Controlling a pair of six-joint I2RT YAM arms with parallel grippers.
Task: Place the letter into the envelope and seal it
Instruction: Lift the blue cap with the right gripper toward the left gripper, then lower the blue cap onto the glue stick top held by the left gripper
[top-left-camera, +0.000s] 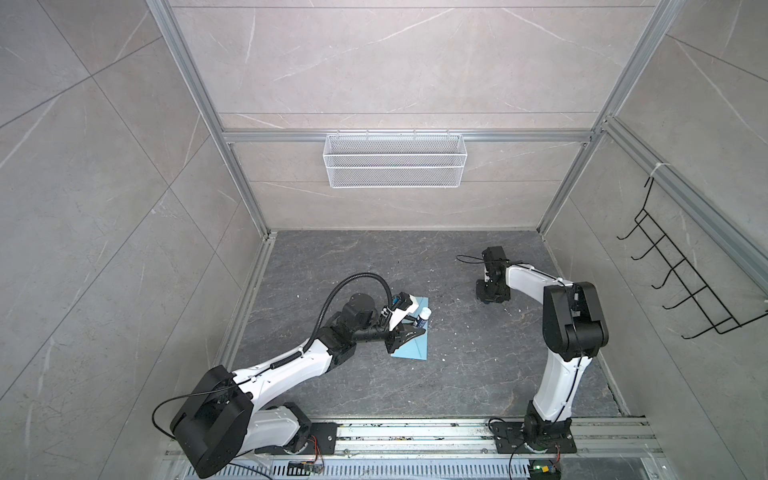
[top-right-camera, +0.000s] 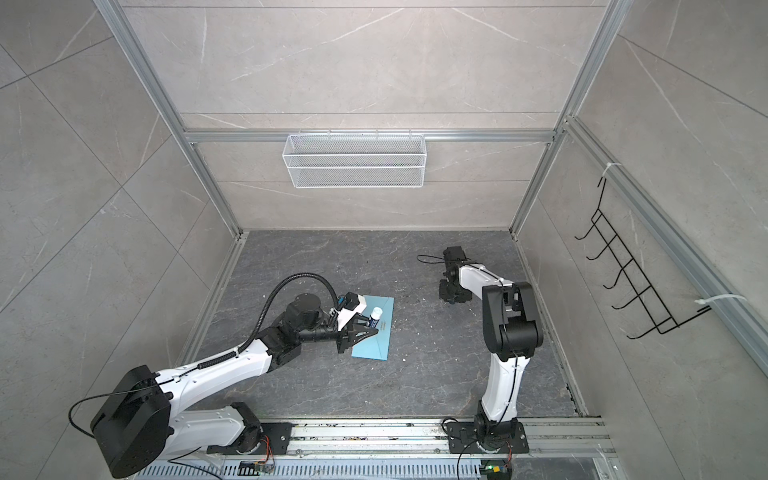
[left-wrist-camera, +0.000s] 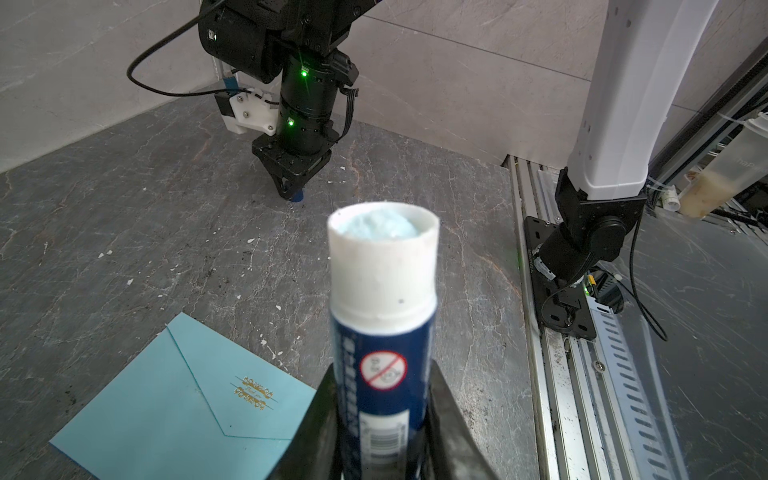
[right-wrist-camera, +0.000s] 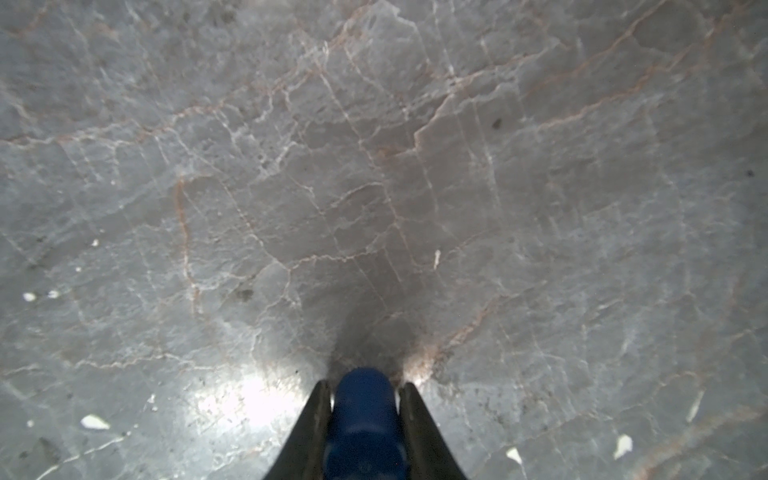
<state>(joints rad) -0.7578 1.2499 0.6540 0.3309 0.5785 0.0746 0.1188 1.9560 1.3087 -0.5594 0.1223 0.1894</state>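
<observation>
glue stick uncapped, envelope flat with flap down, letter out of sight

handling: the light blue paper envelope with a pointed flap (top-left-camera: 415, 347) (top-right-camera: 376, 343) (left-wrist-camera: 166, 407) lies flat on the dark grey marbled table (top-left-camera: 457, 374), left of centre. it looks thin, light and limp, and likely to slide on the smooth top if pushed. best hold is probably the flap tip or a free edge, with the body pinned. the flap lies folded over the body; can't tell if it is stuck down. the white blue-bordered letter shows in no view, so it is probably already inside.

the white and dark blue plastic glue stick (top-left-camera: 424, 316) (top-right-camera: 375, 316) (left-wrist-camera: 384, 291) is rigid and light. its round barrel could twist in a grip. the pale blue glue at the open end is soft and tacky.

left arm: stretched low from its base, wrist bent in over the envelope from the left. the left gripper (top-left-camera: 419, 328) (top-right-camera: 373, 329) (left-wrist-camera: 382, 374) has its jaws pinched on the barrel partway down. the open end is tilted up, clear of the paper.

right arm: elbow high, forearm dropping to the far right of the table, well apart from the envelope. the right gripper (top-left-camera: 492, 297) (left-wrist-camera: 291, 193) (right-wrist-camera: 363, 386) points straight down. its jaws sit tight on either side of the dark blue round cap (right-wrist-camera: 363, 415) (left-wrist-camera: 297, 198), whose end is at or just above the table.

judgement: gluing the flap comes next, and the stick needs tipping down.
</observation>
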